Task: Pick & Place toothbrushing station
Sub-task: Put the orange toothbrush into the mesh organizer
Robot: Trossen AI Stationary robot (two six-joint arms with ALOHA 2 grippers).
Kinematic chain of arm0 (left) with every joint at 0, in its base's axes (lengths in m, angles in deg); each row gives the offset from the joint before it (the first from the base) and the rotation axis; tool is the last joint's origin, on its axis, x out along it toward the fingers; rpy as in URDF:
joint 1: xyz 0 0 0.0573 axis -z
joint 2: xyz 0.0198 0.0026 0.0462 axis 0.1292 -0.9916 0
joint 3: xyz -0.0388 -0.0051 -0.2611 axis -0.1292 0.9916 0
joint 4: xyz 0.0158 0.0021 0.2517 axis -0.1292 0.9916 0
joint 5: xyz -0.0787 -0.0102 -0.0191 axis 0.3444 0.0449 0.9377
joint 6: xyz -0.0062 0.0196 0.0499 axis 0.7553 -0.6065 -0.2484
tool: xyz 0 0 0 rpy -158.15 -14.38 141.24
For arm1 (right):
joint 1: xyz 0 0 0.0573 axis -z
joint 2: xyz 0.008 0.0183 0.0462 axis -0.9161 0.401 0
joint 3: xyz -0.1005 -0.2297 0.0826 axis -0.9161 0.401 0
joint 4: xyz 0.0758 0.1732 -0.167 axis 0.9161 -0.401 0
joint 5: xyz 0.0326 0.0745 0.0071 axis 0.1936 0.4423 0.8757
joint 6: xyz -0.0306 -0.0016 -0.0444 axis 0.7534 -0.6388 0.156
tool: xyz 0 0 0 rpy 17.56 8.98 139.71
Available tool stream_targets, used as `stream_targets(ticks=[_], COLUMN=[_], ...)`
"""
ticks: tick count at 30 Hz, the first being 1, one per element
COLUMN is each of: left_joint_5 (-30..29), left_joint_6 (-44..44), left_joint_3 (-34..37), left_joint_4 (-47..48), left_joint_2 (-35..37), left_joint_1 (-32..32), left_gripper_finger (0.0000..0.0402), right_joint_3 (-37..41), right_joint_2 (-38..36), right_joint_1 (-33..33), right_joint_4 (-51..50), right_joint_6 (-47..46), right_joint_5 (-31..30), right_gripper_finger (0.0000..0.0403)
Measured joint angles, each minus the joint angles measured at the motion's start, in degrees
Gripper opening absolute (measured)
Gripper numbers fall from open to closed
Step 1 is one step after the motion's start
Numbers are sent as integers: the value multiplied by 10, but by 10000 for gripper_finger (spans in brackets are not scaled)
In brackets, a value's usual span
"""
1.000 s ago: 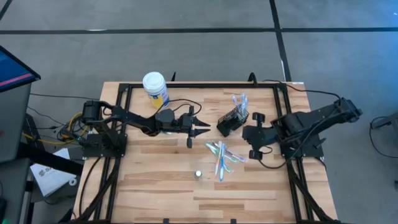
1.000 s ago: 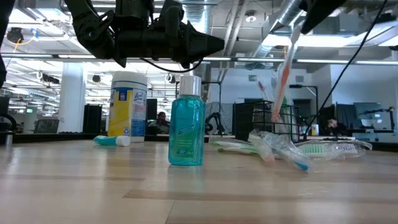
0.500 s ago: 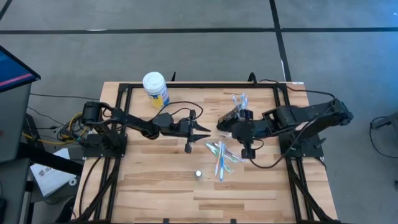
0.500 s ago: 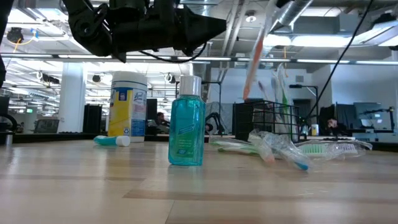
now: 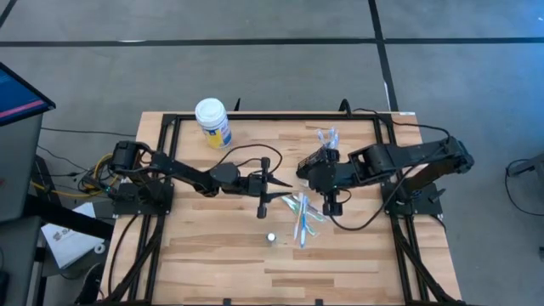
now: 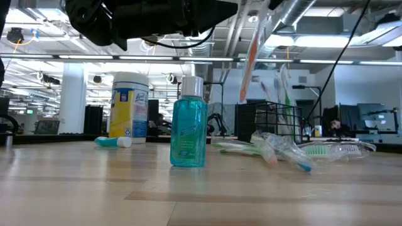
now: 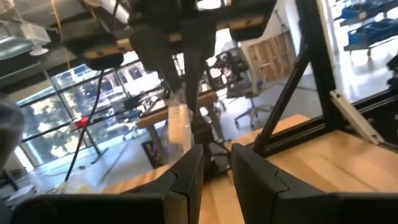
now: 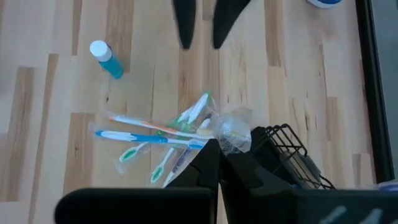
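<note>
Now R fingers (image 8: 208, 163) pinch orange-white toothbrush (image 6: 251, 50) aloft; L fingers (image 7: 186, 180) slightly spread, facing it, mid-table.

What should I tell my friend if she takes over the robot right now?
Right pincer: shut on an orange-and-white toothbrush, held up in the air right beside the mesh holder.
Left pincer: open, holding nothing, hovering mid-table and pointing at the right one.
Done: a few brushes stand in the holder.
Left: drop the held toothbrush in, then pick up the loose toothbrushes lying in a pile beside the holder. The teal bottle stands alone nearer the front; the teal tube lies by the big jar.
</note>
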Motion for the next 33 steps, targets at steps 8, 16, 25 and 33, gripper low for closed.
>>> stream_targets(ticks=[8,16,25,33], left_joint_5=[-23,-32,-31,-11], left_joint_6=[0,22,73,104], left_joint_3=[-6,-10,-23,-25], left_joint_4=[2,2,41,46], left_joint_2=[0,0,-3,-4], left_joint_1=[0,-4,-21,-36], left_gripper_finger=[122,174,203,216], right_joint_3=[0,0,0,0], right_joint_2=[0,0,0,0], right_joint_1=[-1,0,4,4], right_joint_4=[28,48,63,67], right_joint_6=[15,30,44,45], right_joint_5=[2,4,5,6], right_gripper_finger=[0,0,0,0])
